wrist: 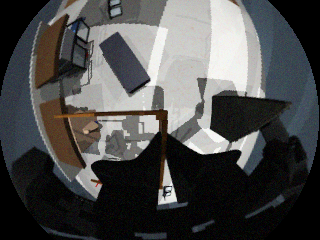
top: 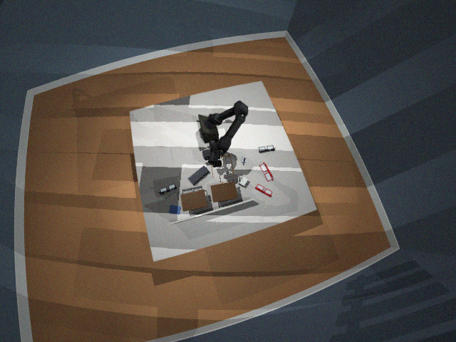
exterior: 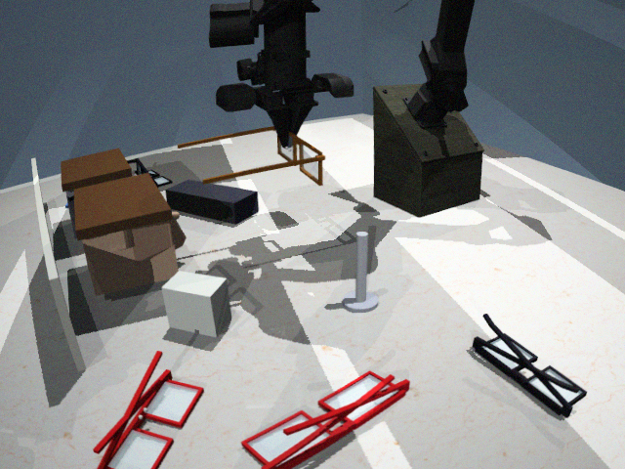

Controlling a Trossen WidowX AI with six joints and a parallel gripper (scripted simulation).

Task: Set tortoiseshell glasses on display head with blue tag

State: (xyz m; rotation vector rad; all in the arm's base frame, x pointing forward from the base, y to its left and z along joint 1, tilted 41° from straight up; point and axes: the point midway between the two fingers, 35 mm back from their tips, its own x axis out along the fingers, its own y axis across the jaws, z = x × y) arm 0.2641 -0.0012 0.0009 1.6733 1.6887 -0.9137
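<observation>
My gripper (top: 214, 164) (exterior: 287, 144) (wrist: 161, 134) is shut on the front frame of the tortoiseshell glasses (exterior: 252, 171) (wrist: 110, 114). They hang above the table, roughly level, with both temples open and pointing toward the display heads. The near head (top: 224, 192) (exterior: 121, 204) has a brown top, a bare face and a nose facing the glasses. The far head (top: 194, 199) (exterior: 96, 169) (wrist: 51, 50) wears black glasses. The temple tips are apart from both heads. A blue piece (top: 174, 209) lies beside the far head; I cannot tell which head bears the blue tag.
A dark box (top: 199, 175) (exterior: 212, 199) (wrist: 124, 62) lies before the heads. A white block (top: 244, 182) (exterior: 194, 303) stands beside the near head, a thin post (exterior: 361, 267) farther right. A low wall (exterior: 55, 273) runs behind the heads. Red and black glasses lie around.
</observation>
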